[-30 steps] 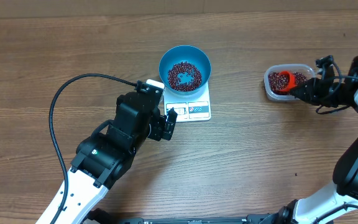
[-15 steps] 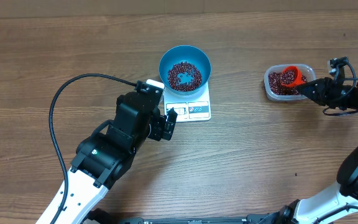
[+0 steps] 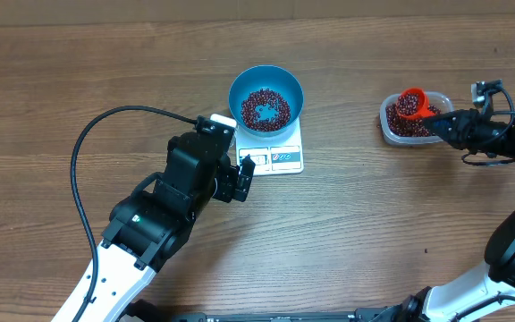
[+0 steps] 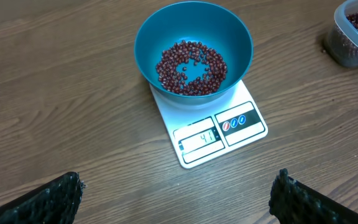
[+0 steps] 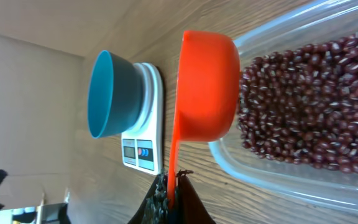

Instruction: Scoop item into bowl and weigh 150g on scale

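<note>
Lifting now: my right gripper stayed clenched on the handle of the orange scoop. The scoop, loaded with red beans, had risen from inside the clear container to its far rim since half a second before. My left gripper hadn't budged (fingers spread, holding nothing) beside the scale, which carried the blue bowl and read 41.
</note>
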{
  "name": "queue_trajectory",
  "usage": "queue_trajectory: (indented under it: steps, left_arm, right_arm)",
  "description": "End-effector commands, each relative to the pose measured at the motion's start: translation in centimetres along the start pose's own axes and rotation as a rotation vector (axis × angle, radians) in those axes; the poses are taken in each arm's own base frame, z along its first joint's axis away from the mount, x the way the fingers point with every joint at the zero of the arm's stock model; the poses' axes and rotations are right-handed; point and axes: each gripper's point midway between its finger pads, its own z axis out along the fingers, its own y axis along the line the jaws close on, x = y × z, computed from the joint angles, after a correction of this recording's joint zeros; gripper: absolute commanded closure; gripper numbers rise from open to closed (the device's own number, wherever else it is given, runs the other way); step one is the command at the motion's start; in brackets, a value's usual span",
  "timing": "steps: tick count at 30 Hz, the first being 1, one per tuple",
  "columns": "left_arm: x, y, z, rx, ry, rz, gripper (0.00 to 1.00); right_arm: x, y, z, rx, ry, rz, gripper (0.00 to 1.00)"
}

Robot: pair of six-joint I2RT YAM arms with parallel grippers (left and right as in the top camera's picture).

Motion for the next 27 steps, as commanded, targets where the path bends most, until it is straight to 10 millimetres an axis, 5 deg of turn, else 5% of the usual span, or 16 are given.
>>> queue_trajectory:
  steps: [1,14,27]
  left_arm:
    - [0.1,0.0,0.2,-0.01,0.004,0.003,0.01]
    - [0.1,0.0,0.2,-0.01,0.004,0.002,0.01]
    - [0.1,0.0,0.2,-0.01,0.004,0.002,0.01]
  right_arm:
    - [-0.3,1.0,-0.1,-0.061,-0.02,0.002,0.96]
    - [-0.4,2.0,0.1,-0.11,-0.024,0.0,0.96]
    - [0.7,4.7,3.1,-0.162,0.057,-0.046,0.96]
